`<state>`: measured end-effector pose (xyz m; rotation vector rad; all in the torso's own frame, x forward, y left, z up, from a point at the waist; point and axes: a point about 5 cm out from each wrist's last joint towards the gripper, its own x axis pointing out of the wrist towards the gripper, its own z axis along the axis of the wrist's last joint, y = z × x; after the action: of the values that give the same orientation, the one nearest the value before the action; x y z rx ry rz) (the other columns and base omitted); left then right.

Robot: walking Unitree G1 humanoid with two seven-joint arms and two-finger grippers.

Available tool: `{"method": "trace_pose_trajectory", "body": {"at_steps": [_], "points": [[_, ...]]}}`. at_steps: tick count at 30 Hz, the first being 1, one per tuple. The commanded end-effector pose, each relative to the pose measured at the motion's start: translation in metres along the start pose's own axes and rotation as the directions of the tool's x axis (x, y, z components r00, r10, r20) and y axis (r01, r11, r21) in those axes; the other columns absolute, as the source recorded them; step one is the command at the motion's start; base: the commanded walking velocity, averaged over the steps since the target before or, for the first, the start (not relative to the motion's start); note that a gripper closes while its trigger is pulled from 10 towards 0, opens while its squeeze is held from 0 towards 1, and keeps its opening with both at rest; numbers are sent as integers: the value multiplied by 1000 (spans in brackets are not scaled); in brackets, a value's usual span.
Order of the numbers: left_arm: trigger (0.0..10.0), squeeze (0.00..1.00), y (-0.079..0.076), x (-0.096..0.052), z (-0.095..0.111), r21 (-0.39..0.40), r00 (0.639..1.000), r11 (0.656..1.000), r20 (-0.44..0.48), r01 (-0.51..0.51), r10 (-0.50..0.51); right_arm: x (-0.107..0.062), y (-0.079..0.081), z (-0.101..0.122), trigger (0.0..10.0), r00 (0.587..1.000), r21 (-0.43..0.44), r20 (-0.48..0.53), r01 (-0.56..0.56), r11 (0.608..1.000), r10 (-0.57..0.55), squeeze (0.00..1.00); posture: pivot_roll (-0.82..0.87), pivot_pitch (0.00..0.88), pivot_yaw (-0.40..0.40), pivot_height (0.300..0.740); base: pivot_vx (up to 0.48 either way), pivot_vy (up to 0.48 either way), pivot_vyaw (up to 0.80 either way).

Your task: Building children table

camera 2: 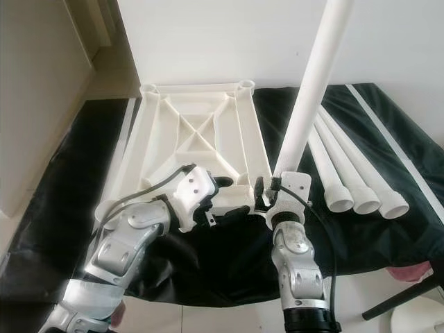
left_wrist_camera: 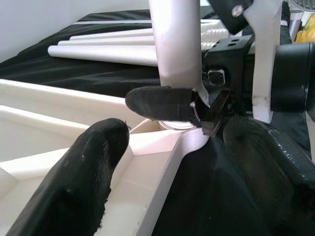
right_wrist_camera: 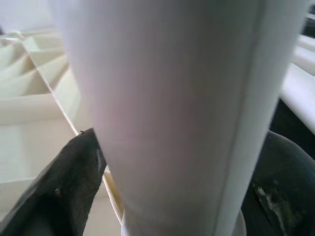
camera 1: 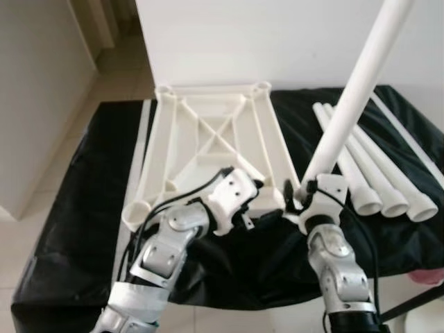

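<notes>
**A:** Left eye view puts your tabletop (camera 1: pixel 208 139) upside down at centre frame, ribs up, lying on the black cloth (camera 1: pixel 76 208). Your right gripper (camera 1: pixel 300 194) is clamped round the foot of one white leg (camera 1: pixel 354 97), which rises steeply toward the upper right corner and tilts a little.

**B:** Is that leg seated?

**A:** You can't call it seated. Its lower end sits at the near right corner socket (left_wrist_camera: pixel 179 125) of the tabletop; the left wrist view has it right at the socket mouth, but how deep it has gone is hidden.

**B:** And my left gripper?

**A:** Your left gripper (camera 2: pixel 225 198) lies at the tabletop's near edge, lower centre of the frame, fingers spread apart and gripping nothing. One finger (left_wrist_camera: pixel 78 187) rests over the rim, likely steadying it.

**B:** What's left, then?

**A:** Most of it, by my reading. Three spare legs (camera 1: pixel 374 173) lie side by side on the cloth at right of frame, and the other corner sockets look empty. You're on the first leg of four, and the table must then be turned upright.
</notes>
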<state>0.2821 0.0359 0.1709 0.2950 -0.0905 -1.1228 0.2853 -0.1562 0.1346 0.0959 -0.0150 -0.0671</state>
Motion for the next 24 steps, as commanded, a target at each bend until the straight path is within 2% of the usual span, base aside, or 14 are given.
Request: {"method": "trace_pose_trajectory", "body": {"at_steps": [1, 2, 5, 10, 11, 13, 16, 18, 20, 24], "points": [[10000, 0, 2, 1, -2, -3, 999, 999, -8, -39, 39, -2, -7, 1, 10000, 999, 14, 17, -29, 999, 29, 1000, -100, 0, 28, 740, 0, 0, 0], [10000, 0, 2, 1, -2, -2, 999, 999, -8, -35, 35, -2, -13, 1, 10000, 995, 8, 18, -97, 995, 96, 0, -106, 0, 33, 740, 0, 0, 0], [10000, 0, 1, 2, -2, 0, 1000, 1000, -8, -28, 28, -1, -20, 1, 10000, 975, -5, 11, -222, 975, 222, 0, -109, 0, 37, 740, 0, 0, 0], [10000, 0, 1, 2, -2, 1, 1000, 1000, -7, -26, 26, 0, -23, 3, 10000, 960, -18, 13, -280, 960, 280, 0, -111, 0, 39, 740, 0, 0, 0], [10000, 0, 2, 3, -2, 2, 1000, 1000, -6, -22, 22, 5, -28, 5, 10000, 930, -60, -2, -367, 928, 367, 0, -115, 0, 45, 740, 0, 0, 0], [10000, 0, 2, 3, -2, 2, 1000, 1000, -7, -21, 21, 7, -30, 6, 10000, 919, -71, -11, -393, 917, 393, 0, -115, 0, 45, 740, 0, 0, 0], [10000, 0, 2, 4, 0, 4, 1000, 1000, -3, -15, 15, 13, -31, 6, 10000, 857, -120, -50, -515, 848, 513, 0, -117, 0, 49, 740, 0, 0, 0], [10000, 0, 2, 4, 0, 4, 1000, 1000, -3, -15, 15, 13, -31, 6, 10000, 857, -120, -50, -515, 848, 513, 0, -117, 0, 49, 740, 0, 0, 0], [10000, 0, 3, 5, 0, 11, 1000, 1000, -2, -12, 12, 22, -30, 5, 10000, 798, -162, -103, -602, 782, 594, 0, -113, 0, 48, 740, 0, 0, 0], [10000, 0, 3, 5, 0, 13, 1000, 1000, -3, -12, 12, 27, -31, 4, 10000, 780, -175, -124, -626, 760, 614, 0, -110, 0, 47, 740, 0, 0, 0]]}}
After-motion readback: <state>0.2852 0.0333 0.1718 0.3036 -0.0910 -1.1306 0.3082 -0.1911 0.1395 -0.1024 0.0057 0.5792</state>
